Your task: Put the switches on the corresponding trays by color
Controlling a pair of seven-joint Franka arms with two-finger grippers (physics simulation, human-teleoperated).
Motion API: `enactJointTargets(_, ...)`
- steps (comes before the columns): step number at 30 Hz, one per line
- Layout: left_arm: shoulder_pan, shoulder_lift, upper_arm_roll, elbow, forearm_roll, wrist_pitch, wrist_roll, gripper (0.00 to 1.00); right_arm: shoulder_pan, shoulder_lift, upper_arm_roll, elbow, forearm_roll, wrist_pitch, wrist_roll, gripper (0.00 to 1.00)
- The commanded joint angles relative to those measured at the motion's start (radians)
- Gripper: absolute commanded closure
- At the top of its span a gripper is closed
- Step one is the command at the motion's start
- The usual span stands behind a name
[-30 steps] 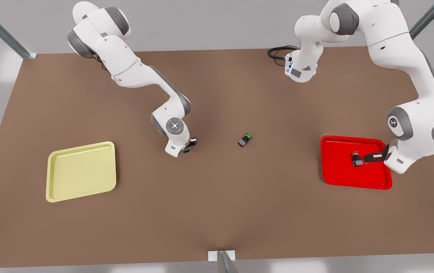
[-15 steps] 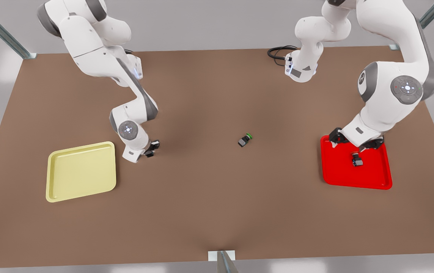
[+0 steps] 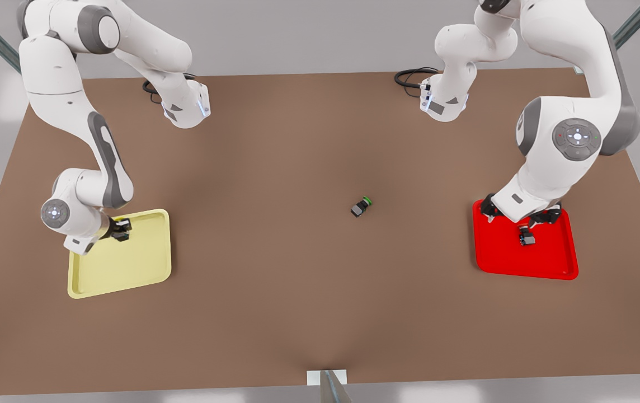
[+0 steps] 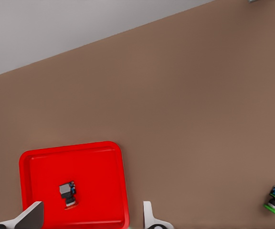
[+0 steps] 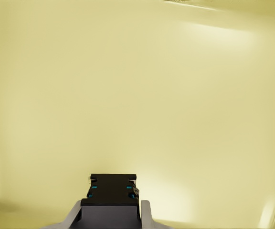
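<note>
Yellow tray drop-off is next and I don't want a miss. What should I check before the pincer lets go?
1. Right pincer is over the yellow tray: ok.
2. Held switch sits firmly between the shut fingers: ok.
3. Held switch's cap colour matches the tray: cannot tell, the cap is hidden in the right wrist view.
4. Height of the held switch above the tray floor: cannot tell.
5. Red switch lies inside the red tray: ok.
6. Left pincer is open above the red tray, clear of the red switch: ok.
</note>
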Motion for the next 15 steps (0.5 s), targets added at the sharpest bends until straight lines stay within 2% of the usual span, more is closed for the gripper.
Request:
enactJointTargets(1, 0.001, 0.000, -0.001, -0.001, 0.001, 0.000, -0.008, 0.00, -0.001, -0.001, 0.000, 0.000, 0.000, 0.000, 0.000, 0.42)
enactJointTargets(4, -0.021, 0.001, -0.001, -0.005, 0.001, 0.000, -0.065, 0.00, -0.001, -0.001, 0.000, -0.001, 0.000, 0.005, 0.000, 0.13)
enactJointTargets(5, -0.021, 0.001, -0.001, -0.005, 0.001, 0.000, -0.065, 0.00, -0.001, -0.001, 0.000, -0.001, 0.000, 0.006, -0.001, 0.09)
enactJointTargets(9, -0.021, -0.002, -0.001, -0.004, 0.001, -0.020, -0.065, 0.00, 0.004, -0.086, 0.005, 0.009, -0.002, -0.023, 0.000, 0.06)
enactJointTargets(11, -0.021, -0.006, -0.001, -0.004, 0.001, -0.021, -0.065, 0.00, 0.016, -0.143, 0.035, 0.117, 0.002, -0.222, 0.006, 0.06)
enactJointTargets(12, -0.021, -0.005, -0.001, -0.004, 0.001, -0.021, -0.065, 0.00, 0.016, -0.185, 0.067, 0.149, 0.011, -0.264, 0.012, 0.00)
enactJointTargets(15, -0.022, -0.005, -0.001, -0.004, 0.001, -0.021, -0.065, 0.00, 0.076, -0.232, 0.078, 0.379, 0.075, -0.563, 0.133, 0.00)
